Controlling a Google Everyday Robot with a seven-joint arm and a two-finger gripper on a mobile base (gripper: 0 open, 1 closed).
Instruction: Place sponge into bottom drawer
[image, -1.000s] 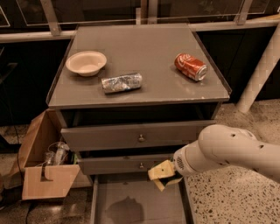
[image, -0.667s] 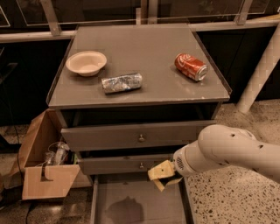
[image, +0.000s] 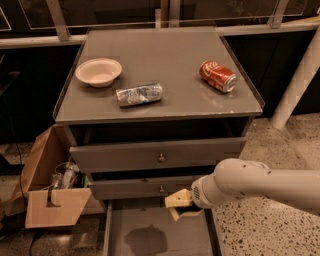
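My gripper (image: 180, 206) sticks out from the white arm (image: 250, 185) that reaches in from the right. It is shut on the sponge (image: 176, 198), whose pale yellow foam side faces the camera. The sponge hangs just in front of the middle drawer (image: 145, 189), over the back right part of the bottom drawer (image: 187, 239). The bottom drawer is pulled out; it is a shallow grey tray with a dark patch on its floor and nothing else inside.
On the cabinet top lie a pale bowl (image: 98, 72), a crumpled silver can (image: 139, 94) and a red soda can (image: 218, 76). The top drawer (image: 159, 155) stands slightly open. An open cardboard box (image: 50, 190) with clutter sits on the floor at the left.
The gripper with the sponge has moved down a little. Nothing else has moved.
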